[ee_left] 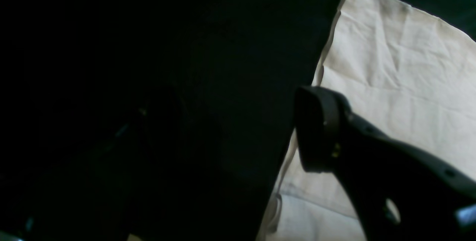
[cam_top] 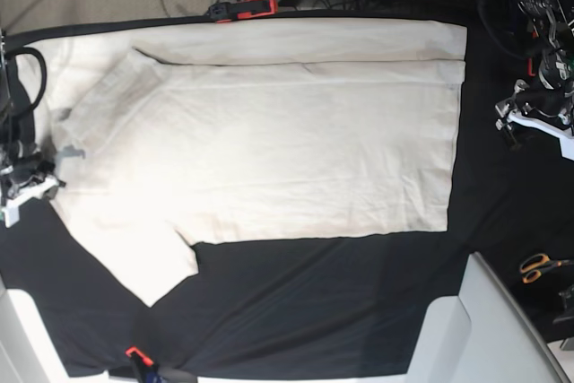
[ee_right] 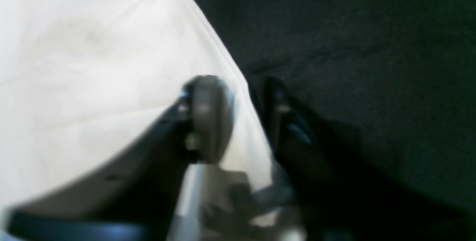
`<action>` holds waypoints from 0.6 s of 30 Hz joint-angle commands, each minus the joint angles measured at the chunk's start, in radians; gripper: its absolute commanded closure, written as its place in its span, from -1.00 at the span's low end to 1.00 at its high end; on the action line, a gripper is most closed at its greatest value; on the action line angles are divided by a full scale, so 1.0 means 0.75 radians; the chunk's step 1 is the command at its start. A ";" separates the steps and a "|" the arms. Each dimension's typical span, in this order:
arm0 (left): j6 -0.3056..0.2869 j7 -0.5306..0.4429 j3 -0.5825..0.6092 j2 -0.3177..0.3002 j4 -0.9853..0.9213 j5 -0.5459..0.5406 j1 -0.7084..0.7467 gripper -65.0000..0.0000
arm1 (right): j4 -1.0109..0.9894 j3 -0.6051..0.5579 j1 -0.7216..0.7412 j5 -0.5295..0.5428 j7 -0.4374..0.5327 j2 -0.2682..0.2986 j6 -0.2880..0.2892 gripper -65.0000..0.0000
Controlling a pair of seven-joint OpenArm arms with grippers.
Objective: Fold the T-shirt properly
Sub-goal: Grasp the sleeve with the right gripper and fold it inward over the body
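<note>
The T-shirt (cam_top: 269, 132) lies spread flat on the black table cloth (cam_top: 323, 302), its far side folded over in a long strip and one sleeve sticking out at the near left. The right gripper (ee_right: 243, 116) sits at the shirt's left edge with its two fingers apart, one over the cream cloth and one over the black, though this view is blurry. The left gripper (ee_left: 230, 129) is by the shirt's right edge, but only one finger (ee_left: 318, 129) shows clearly; the other is only faint in the dark, though it is part open.
</note>
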 commanded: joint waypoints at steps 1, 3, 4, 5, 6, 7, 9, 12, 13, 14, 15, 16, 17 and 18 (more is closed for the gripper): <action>-0.004 -0.025 -0.009 -0.024 0.022 -0.007 -0.007 -0.41 | 0.016 0.003 0.031 0.009 0.024 0.024 0.004 0.90; -0.004 -0.025 -0.002 -0.024 0.022 -0.007 -0.007 -0.41 | 0.016 0.003 0.031 0.009 0.024 0.024 0.004 1.00; -0.004 -0.025 0.000 -0.024 0.022 -0.007 -0.007 -0.41 | 0.016 0.003 0.031 0.009 0.024 0.022 0.004 0.99; -0.004 -0.025 0.000 -0.022 0.022 -0.007 -0.007 -0.41 | 0.018 0.003 0.031 0.009 0.024 0.022 0.004 1.00; -0.004 -0.025 0.002 -0.022 0.022 -0.007 -0.007 -0.41 | 0.022 0.003 0.031 0.009 0.024 0.022 0.006 1.00; -0.004 -0.025 0.002 -0.022 0.022 -0.007 -0.007 -0.41 | 0.045 0.003 0.027 0.009 0.024 0.022 0.006 1.00; -0.002 -0.025 0.002 -0.022 0.022 -0.007 -0.007 -0.41 | 0.133 0.003 -0.024 0.009 0.024 0.030 0.006 1.00; -0.002 -0.025 0.002 -0.022 0.022 -0.007 -0.007 -0.41 | 0.294 0.006 -0.120 0.009 0.016 0.049 0.004 1.00; -0.002 -0.025 0.002 -0.022 0.022 -0.007 -0.007 -0.41 | 0.337 0.008 -0.149 0.011 0.016 0.059 0.004 1.00; -0.002 -0.025 0.002 -0.022 0.022 -0.007 -0.007 -0.41 | 0.374 0.010 -0.173 0.011 0.016 0.059 0.004 1.00; -0.002 -0.025 0.002 -0.022 0.022 -0.007 -0.007 -0.41 | 0.403 0.010 -0.198 0.011 0.016 0.061 0.002 1.00; -0.002 -0.025 0.002 -0.022 0.022 -0.007 -0.007 -0.41 | 0.421 0.010 -0.214 0.011 0.016 0.063 -0.014 1.00; -0.002 -0.025 0.002 -0.022 0.022 -0.007 -0.007 -0.41 | 0.436 0.010 -0.226 0.011 0.018 0.063 -0.037 1.00; -0.002 -0.025 0.002 -0.022 0.022 -0.007 -0.007 -0.41 | 0.448 0.010 -0.243 0.011 0.022 0.063 -0.047 1.00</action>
